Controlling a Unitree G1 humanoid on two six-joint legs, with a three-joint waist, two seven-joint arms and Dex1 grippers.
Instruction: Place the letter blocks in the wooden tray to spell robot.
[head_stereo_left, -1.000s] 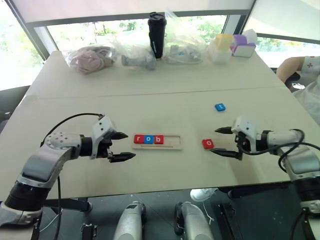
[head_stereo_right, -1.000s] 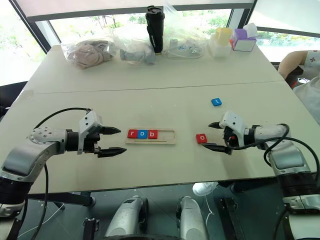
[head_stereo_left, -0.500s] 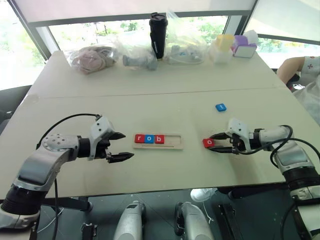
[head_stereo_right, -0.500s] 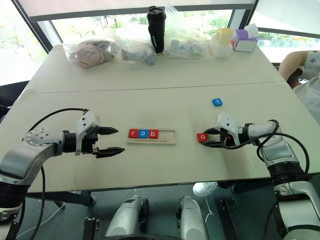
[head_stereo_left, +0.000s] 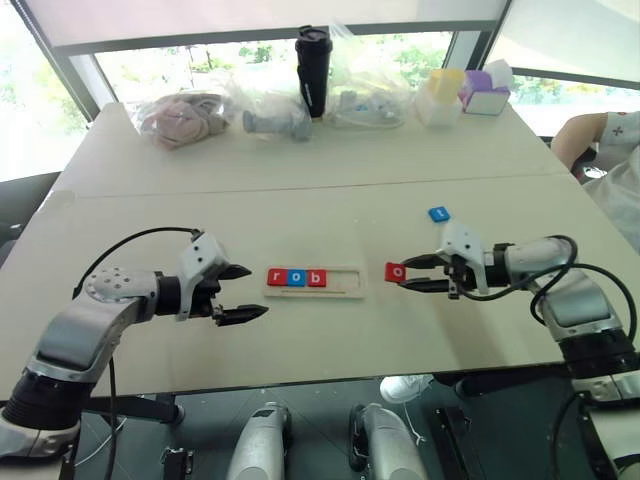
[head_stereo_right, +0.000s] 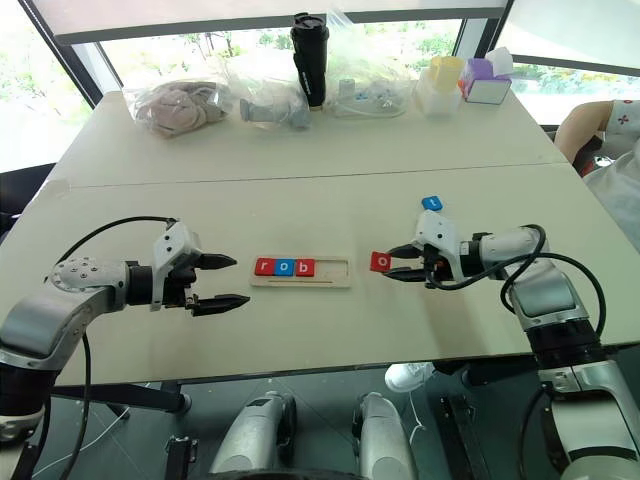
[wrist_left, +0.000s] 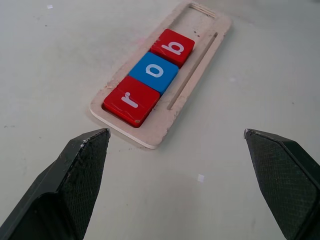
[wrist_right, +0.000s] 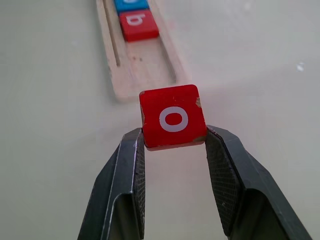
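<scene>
Right wrist view: red "o" block (wrist_right: 172, 117) now airborne.

Daylight flooding in through windows (head_stereo_left: 200, 70) behind my counter (head_stereo_left: 330, 170), glare washing out glass. Counter glowing bright, shadows lying soft. Head views bending at edges. My wrist views staying sharp close, blurring farther off.

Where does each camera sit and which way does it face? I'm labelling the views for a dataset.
Head views: stereo pair looking forward and down over the table; both arms show, left gripper open, right gripper holding the red o block.
Left wrist view: looks along its open fingers at the wooden tray.
Right wrist view: looks along its fingers, shut on the red o block, toward the tray.
Shared: all see the tray.
</scene>
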